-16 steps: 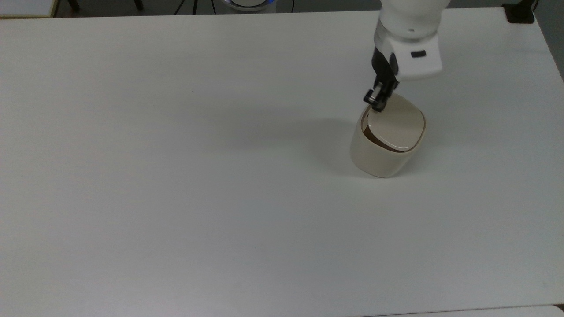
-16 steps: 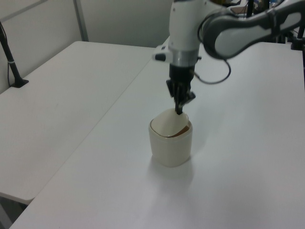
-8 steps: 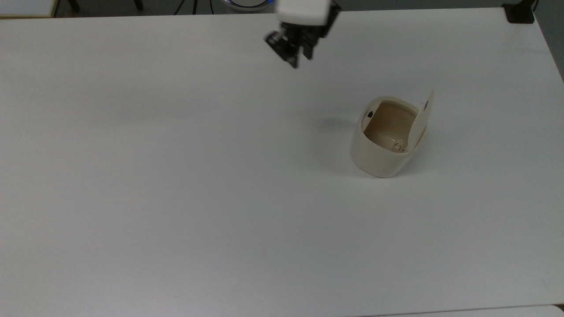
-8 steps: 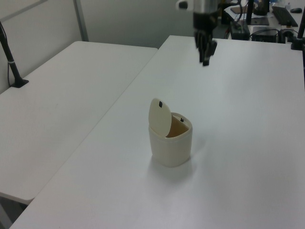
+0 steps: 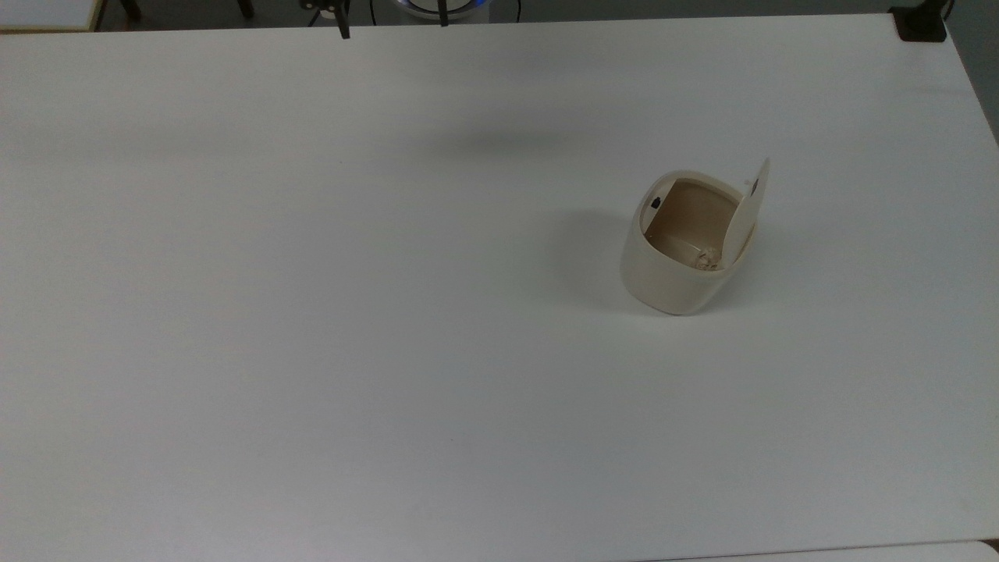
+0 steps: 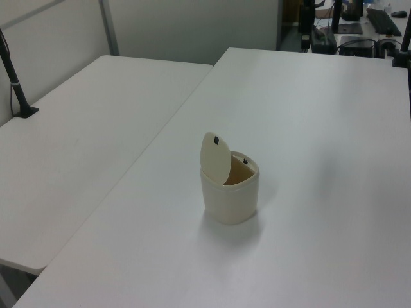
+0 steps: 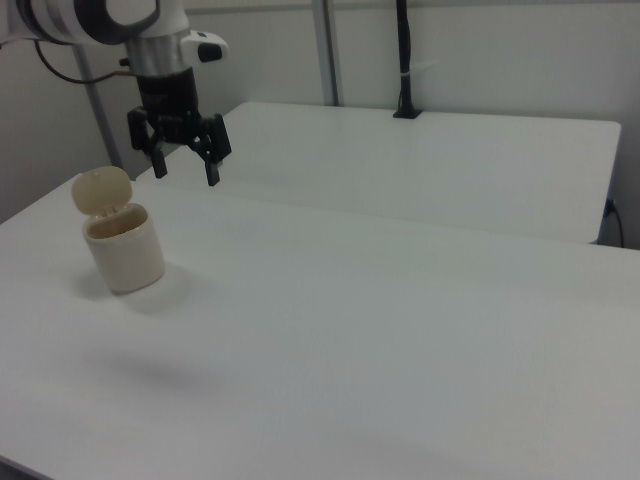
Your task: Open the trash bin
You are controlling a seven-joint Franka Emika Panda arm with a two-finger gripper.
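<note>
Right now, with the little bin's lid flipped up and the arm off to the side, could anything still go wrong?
Possibly two things. The lid of the trash bin stands upright on its hinge with nothing holding it, so a knock to the table might drop it shut. The gripper hangs open above the table, apart from the bin; a low sweep back could tip such a small, free-standing bin.

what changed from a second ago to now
The trash bin's lid went from partly raised to standing upright, so the bin is open. The gripper, then pressing at the lid's corner, has lifted clear, and its fingers have spread open. The trash bin kept its spot on the white table.
</note>
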